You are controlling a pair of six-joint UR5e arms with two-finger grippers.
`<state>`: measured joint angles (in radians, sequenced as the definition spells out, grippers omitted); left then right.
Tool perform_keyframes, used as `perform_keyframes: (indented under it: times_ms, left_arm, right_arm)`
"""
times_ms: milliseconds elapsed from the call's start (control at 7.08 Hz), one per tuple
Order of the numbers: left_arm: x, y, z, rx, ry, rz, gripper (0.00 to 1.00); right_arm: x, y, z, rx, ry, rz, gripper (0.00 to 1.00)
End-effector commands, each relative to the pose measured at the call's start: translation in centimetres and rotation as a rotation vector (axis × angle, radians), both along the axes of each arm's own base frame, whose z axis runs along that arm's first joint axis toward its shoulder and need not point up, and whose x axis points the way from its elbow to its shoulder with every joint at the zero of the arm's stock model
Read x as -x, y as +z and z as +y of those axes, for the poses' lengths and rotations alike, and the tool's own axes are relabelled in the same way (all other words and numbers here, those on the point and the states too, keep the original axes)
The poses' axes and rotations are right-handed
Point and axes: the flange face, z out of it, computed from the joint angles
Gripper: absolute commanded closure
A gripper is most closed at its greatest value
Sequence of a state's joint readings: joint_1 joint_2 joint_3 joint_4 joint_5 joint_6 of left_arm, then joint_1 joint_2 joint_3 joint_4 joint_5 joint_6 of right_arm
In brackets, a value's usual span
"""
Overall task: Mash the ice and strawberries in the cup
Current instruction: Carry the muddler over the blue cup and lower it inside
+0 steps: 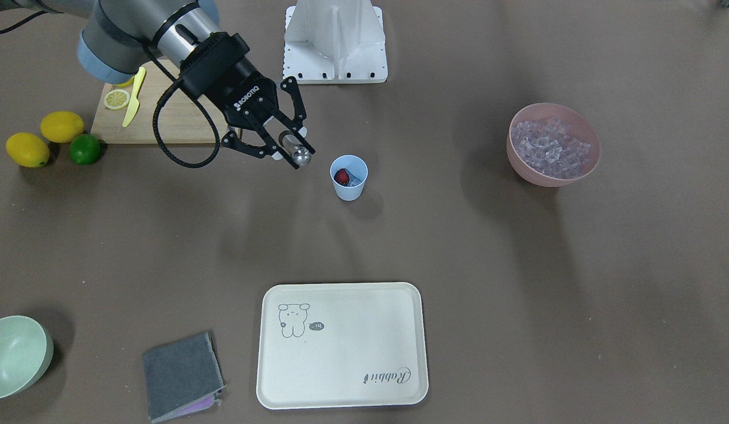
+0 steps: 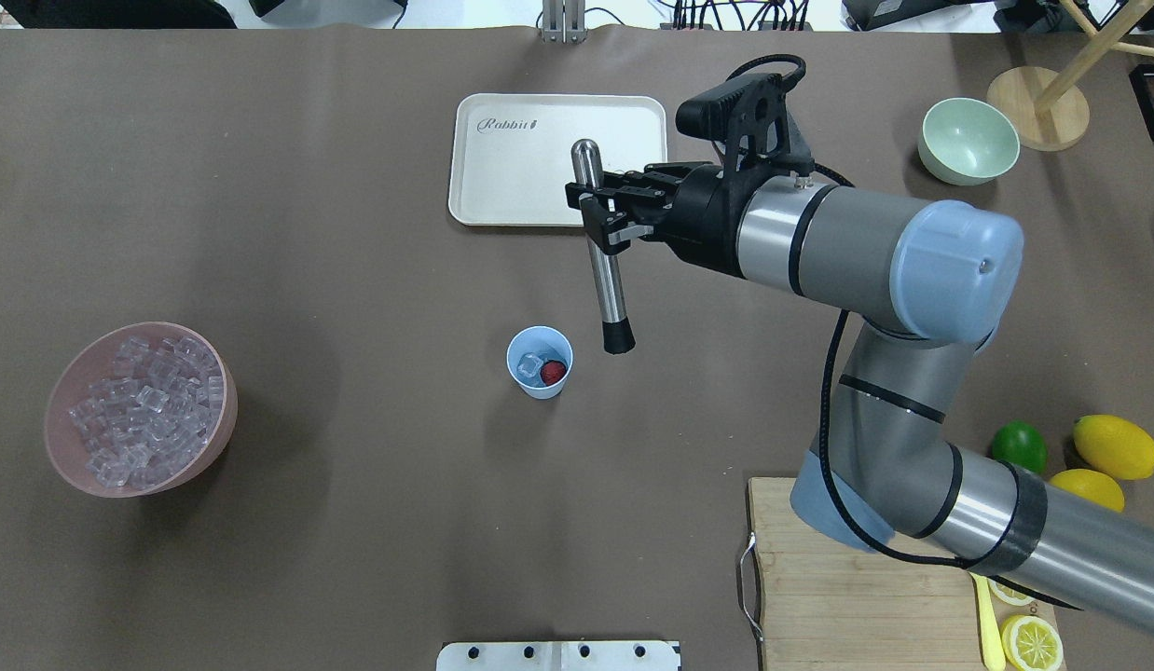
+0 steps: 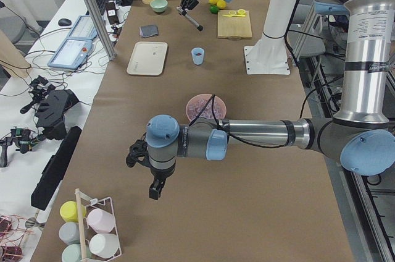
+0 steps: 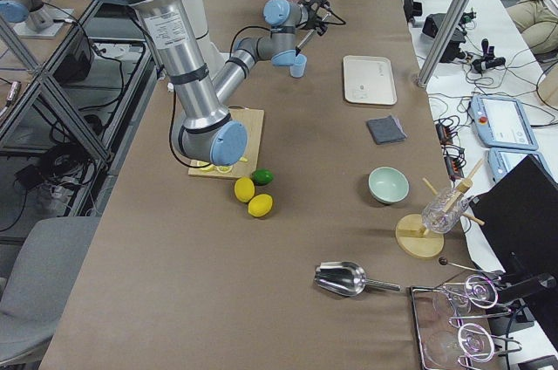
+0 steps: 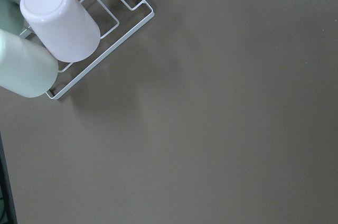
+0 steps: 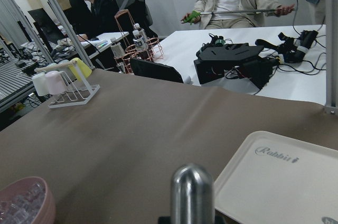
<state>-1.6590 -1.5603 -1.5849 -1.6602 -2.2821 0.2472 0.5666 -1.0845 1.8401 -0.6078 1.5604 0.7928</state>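
The light blue cup stands mid-table and holds the red strawberry and one ice cube; it also shows in the front view. More ice fills the pink bowl. My right gripper is shut on a steel muddler, held tilted above the table. Its black tip hangs just beside the cup's rim, not inside it. In the front view the right gripper is left of the cup. My left gripper shows only in the exterior left view, beyond the pink bowl; I cannot tell its state.
A cream tray lies beyond the cup. A cutting board with lemon slices and a yellow knife, two lemons and a lime are on my right. A pale green bowl and grey cloth lie farther off.
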Motion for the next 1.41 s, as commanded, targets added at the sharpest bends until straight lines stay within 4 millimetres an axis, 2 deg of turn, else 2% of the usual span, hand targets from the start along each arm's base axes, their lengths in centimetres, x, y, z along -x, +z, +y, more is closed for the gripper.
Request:
perform_keyframes:
  times_ms: [0,141,282,424,565,706,1271]
  left_arm:
    - [0.3,0.9,0.3,0.019,-0.007,0.005,0.02]
    - [0.3,1.1,0.3,0.025,-0.007,0.006,0.02]
    - [0.3,1.6,-0.2,0.031,-0.007,0.006,0.02]
    - [0.4,1.9,-1.3,0.032,-0.004,0.006,0.02]
    - [0.4,2.2,-1.6,0.036,-0.002,0.007,0.02]
    - [0.4,2.1,-1.9,0.033,-0.002,0.006,0.02]
    - [0.4,2.3,-1.7,0.04,-0.003,0.007,0.02]
  right_arm:
    - [0.7,0.0,0.9,-0.111,0.048,-0.029,1.0]
    - [2.2,1.6,0.9,-0.153,0.074,-0.122,1.0]
    - [4.3,4.3,0.4,-0.181,0.095,-0.204,1.0]
    - [6.2,4.5,0.7,-0.199,0.091,-0.26,1.0]
    - [7.1,4.1,0.9,-0.193,0.1,-0.263,1.0]
    - [7.5,2.9,1.2,-0.24,0.118,-0.25,1.0]
    - [8.8,4.5,1.0,-0.248,0.12,-0.196,1.0]
